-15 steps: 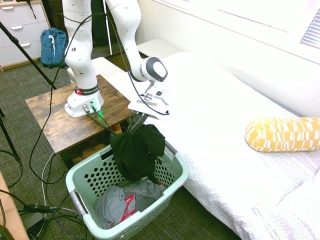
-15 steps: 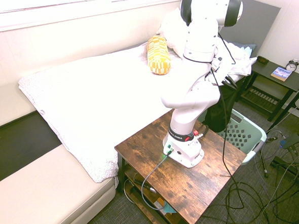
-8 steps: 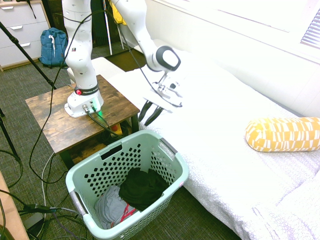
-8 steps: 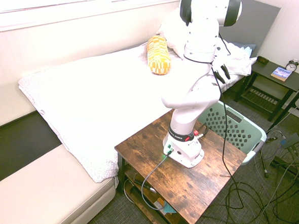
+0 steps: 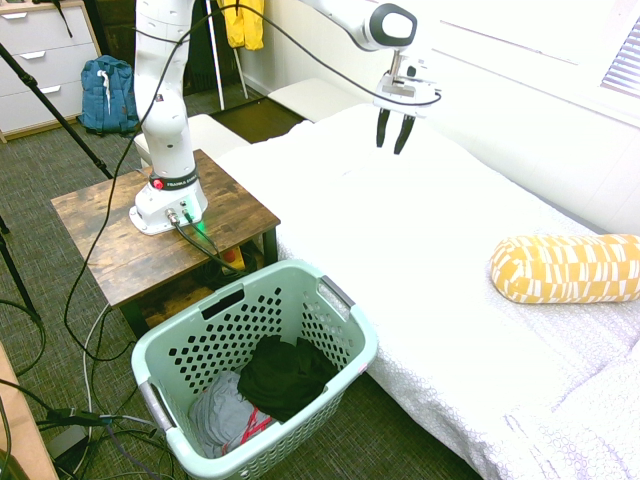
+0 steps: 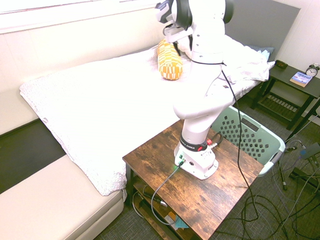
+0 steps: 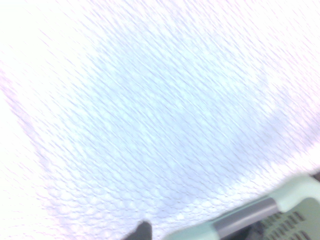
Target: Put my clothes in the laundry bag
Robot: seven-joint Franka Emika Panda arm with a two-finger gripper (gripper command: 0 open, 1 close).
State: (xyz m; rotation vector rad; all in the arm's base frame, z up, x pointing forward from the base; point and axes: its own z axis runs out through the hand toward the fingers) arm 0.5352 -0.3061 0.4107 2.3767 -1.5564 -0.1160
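The black garment [image 5: 286, 375] lies crumpled inside the pale mint-green laundry basket [image 5: 345, 361], on top of a grey garment [image 5: 220, 412]. The basket stands on the floor between the wooden table and the bed; its far side shows in the second exterior view [image 6: 256, 138], and a corner with a grey handle shows in the wrist view [image 7: 280, 207]. My gripper [image 5: 392, 131] hangs high over the white bed, well away from the basket, open with nothing between its fingers. In the second exterior view the gripper is mostly hidden behind the arm.
A white quilted bed [image 5: 440, 260] fills the right side, with a yellow patterned bolster [image 5: 565, 268] on it. The arm's base sits on a wooden table [image 5: 110, 245]. A blue backpack [image 5: 106, 92] leans by the dresser at the back left.
One second ago the gripper held the black garment over the basket. It let go, the garment dropped in, and the gripper has since risen and swung out over the bed.
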